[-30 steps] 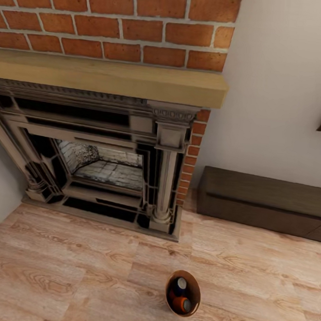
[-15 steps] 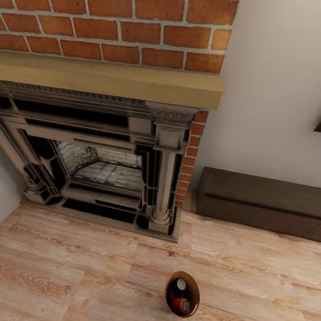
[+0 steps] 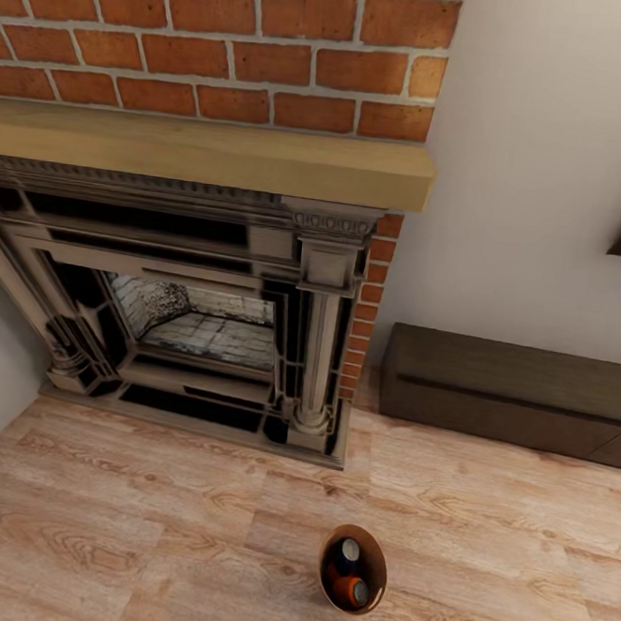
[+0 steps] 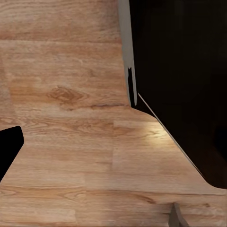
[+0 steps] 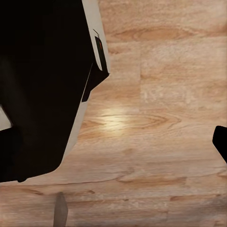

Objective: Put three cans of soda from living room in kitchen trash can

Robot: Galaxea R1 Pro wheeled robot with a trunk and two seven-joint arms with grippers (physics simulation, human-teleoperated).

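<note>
The trash can (image 3: 377, 569), a small round bucket with a coppery-brown inside, stands on the wood plank floor in front of the fireplace's right column. Soda cans lie inside it: one shows a blue side and silvery top (image 3: 351, 550), another is orange (image 3: 353, 590). A third I cannot make out for sure. In the left wrist view, the left gripper (image 4: 113, 151) hangs over bare floor, one dark fingertip (image 4: 8, 150) at the picture's edge, nothing held. The right gripper (image 5: 113, 142) also hangs over floor, a dark fingertip (image 5: 221, 141) at the edge, nothing held.
The red-brick fireplace (image 3: 215, 321) with its grey frame and wooden mantel (image 3: 211, 151) rises behind the bucket. A long dark low cabinet (image 3: 511, 389) runs along the white wall at the right. My black base (image 4: 184, 71) stands beside each gripper (image 5: 42, 80).
The whole head view shifted slightly a second ago, then held still. The bucket and cans have not moved on the floor.
</note>
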